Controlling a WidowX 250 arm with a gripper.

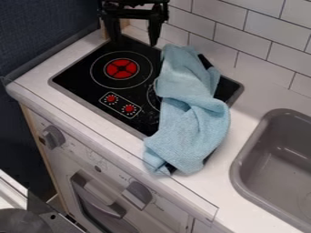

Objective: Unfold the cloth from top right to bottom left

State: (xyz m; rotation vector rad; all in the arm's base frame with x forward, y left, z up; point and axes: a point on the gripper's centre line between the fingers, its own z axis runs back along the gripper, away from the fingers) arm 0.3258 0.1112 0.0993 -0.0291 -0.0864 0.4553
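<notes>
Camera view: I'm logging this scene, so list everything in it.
Cloth: one, light blue, over stove's right side
Stove: one, black, left of the sink
Burner: one visible, red, stove's left
Dials: two, red, stove's front
Counter: one, white, around the stove
Sink: one, grey, right
Knobs: two, grey, oven front
Oven: one, white, below
Tiles: many, white, back
Wall: one, dark blue, upper left
Unclear object: one, grey-white, lower left
Gripper: one, black, top

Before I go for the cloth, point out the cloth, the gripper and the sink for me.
Blue cloth (193, 116), camera view: on the bunched middle of the cloth.
Gripper (134, 42), camera view: midway between its two fingertips.
Sink (238, 172), camera view: on its rim, at the left side.
</notes>
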